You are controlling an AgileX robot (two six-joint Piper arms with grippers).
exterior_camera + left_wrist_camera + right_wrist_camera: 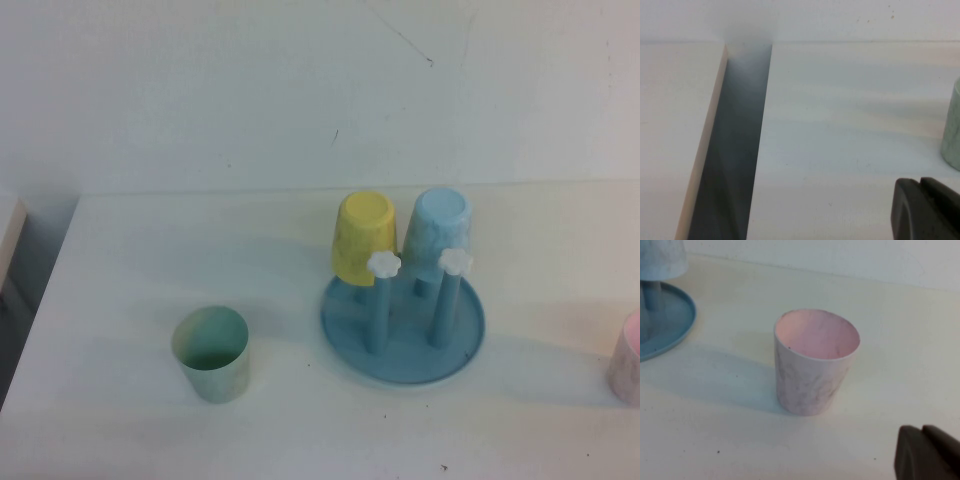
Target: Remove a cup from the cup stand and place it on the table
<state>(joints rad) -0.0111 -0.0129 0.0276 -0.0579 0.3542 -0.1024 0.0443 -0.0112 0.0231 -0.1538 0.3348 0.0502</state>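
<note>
The light blue cup [438, 222] sits upside down on a back peg of the blue cup stand [400, 345], at the middle right of the white table [130, 280]. A yellow cup [362, 238] hangs upside down on the peg beside it. Two front pegs with white flower caps are bare. Neither gripper shows in the high view. My left gripper [920, 187] is shut and empty, low over the table's left part. My right gripper [922, 432] is shut and empty, near the table's right side. The right wrist view catches the stand's rim [670, 325] and the light blue cup's lower edge [662, 257].
A pale green cup [212, 353] stands upright left of the stand; its side shows in the left wrist view [952, 132]. A pink cup [628, 360] stands upright at the right edge, close before my right gripper [815, 362]. A dark gap [735, 140] separates the table from a side surface [675, 125].
</note>
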